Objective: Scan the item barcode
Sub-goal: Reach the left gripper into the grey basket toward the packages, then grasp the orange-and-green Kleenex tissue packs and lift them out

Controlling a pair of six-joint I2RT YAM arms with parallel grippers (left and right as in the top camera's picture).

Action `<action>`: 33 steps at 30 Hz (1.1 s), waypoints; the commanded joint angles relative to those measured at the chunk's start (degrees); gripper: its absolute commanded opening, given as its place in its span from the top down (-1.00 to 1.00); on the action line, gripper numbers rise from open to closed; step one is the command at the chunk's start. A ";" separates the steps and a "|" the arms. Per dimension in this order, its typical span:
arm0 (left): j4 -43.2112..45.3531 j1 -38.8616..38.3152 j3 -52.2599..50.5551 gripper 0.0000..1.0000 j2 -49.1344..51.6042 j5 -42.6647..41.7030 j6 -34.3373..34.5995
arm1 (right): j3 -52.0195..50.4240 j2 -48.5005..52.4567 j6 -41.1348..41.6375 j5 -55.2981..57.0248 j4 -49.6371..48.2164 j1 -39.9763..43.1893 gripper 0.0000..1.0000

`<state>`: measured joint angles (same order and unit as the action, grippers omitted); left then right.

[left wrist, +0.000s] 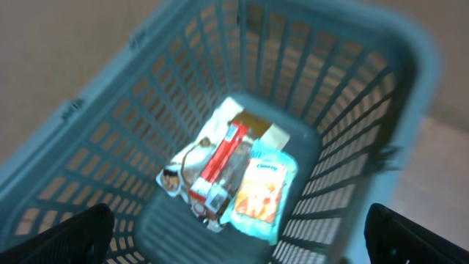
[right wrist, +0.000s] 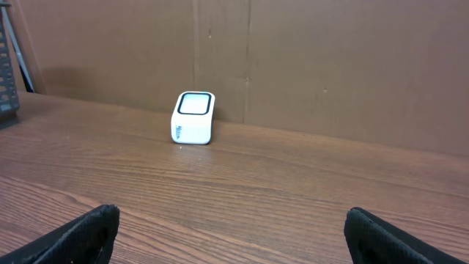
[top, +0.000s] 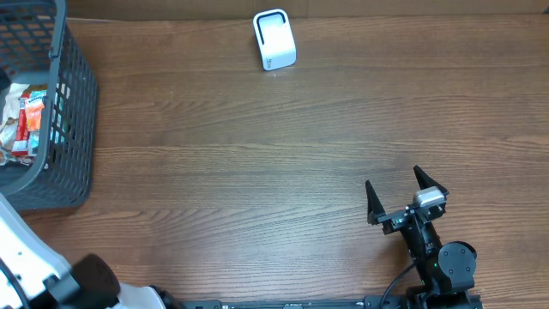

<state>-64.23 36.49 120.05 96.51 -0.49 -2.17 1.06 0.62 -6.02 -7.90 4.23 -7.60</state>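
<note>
The gray basket (left wrist: 344,117) holds the items: a red packet (left wrist: 220,163), a teal and orange packet (left wrist: 261,189) and some pale wrappers. In the blurred left wrist view my left gripper (left wrist: 238,236) hangs above the basket, open wide, with nothing between its fingers. From overhead the basket (top: 67,86) is at the far left, with the items (top: 30,120) inside. The white barcode scanner (top: 274,40) stands at the back of the table, and it also shows ahead of my right gripper as the scanner (right wrist: 193,117). My right gripper (top: 392,177) hovers above the table at the front right, open and empty.
The left arm's white body (top: 30,266) fills the front left corner in the overhead view. Bare wooden tabletop (top: 257,172) lies between basket, scanner and right gripper. A brown wall (right wrist: 330,66) stands behind the scanner.
</note>
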 commanded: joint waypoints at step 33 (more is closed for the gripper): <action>-4.09 0.33 0.48 -1.00 31.17 -13.51 -16.02 | -0.61 -0.46 -0.24 0.55 -0.20 0.07 -1.00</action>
<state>-68.05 38.28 120.05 126.26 -16.82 -16.73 1.06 0.62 -6.04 -7.90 4.29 -7.60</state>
